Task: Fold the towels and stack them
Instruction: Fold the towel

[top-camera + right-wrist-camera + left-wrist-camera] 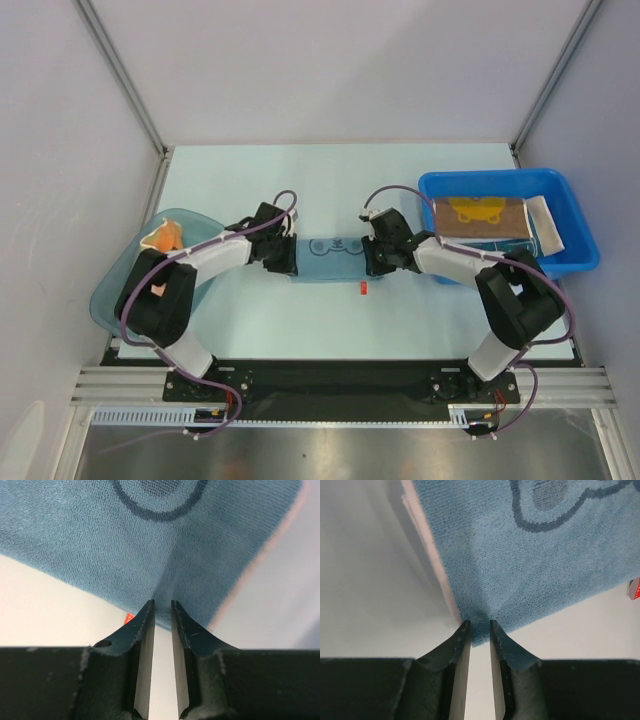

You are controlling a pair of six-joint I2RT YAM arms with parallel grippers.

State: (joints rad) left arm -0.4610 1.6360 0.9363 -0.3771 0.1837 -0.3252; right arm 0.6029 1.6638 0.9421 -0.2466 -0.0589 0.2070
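Note:
The teal-blue towel [335,257] lies flat on the table's middle, between my two grippers. My left gripper [287,262] is part open at its left near corner; in the left wrist view the blue cloth [545,555] lies flat beneath the fingertips of the gripper [480,625]. My right gripper [378,260] is opening at its right near corner; in the right wrist view the cloth [100,545] lies beneath the gripper [162,604]. A brown towel with a yellow animal figure and a white towel [546,224] lie in the blue bin. An orange towel [163,238] lies in the teal tub.
The blue plastic bin [580,262] stands at the right, behind my right arm. The translucent teal tub [110,290] stands at the left edge, under my left arm. A small red tag [363,288] lies on the table just in front of the towel.

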